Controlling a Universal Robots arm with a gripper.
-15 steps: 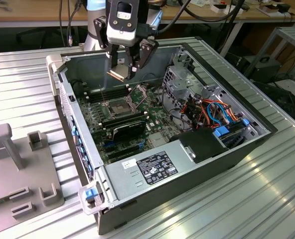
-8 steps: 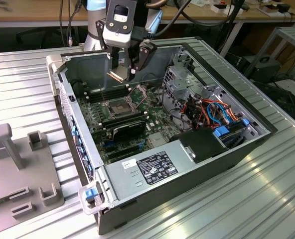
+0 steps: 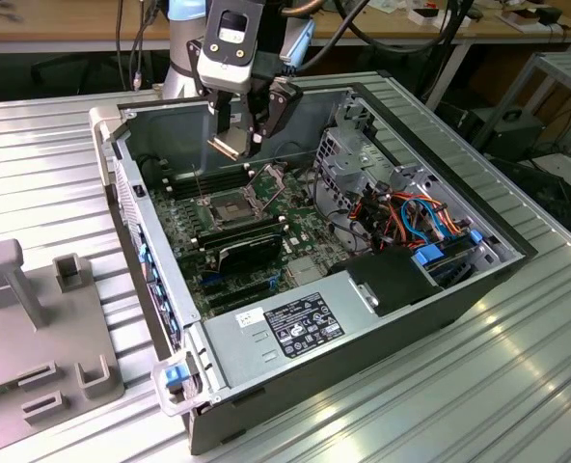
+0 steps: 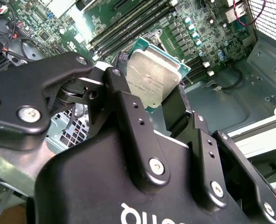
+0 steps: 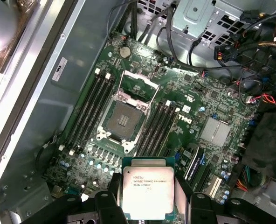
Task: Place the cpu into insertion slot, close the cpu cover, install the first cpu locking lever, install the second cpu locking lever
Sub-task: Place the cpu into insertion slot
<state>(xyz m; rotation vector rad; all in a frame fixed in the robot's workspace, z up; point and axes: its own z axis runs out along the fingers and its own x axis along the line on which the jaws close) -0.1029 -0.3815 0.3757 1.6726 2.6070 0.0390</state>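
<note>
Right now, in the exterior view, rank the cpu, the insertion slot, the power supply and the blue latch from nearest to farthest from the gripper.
1. cpu: clamped in the gripper.
2. insertion slot: uncovered, below the gripper.
3. power supply: at the near end of the case.
4. blue latch: on the case's front corner, toward the exterior view's left.

The cpu (image 5: 147, 191) is topped with matt silver-beige metal, edged in green board. The cpu cover (image 5: 141, 79) is formed of bright bare metal. The gripper (image 4: 149, 88) is finished in smooth, semi-gloss black. The tabletop (image 3: 517, 386) is surfaced in ribbed, satin-sheened metal.
</note>
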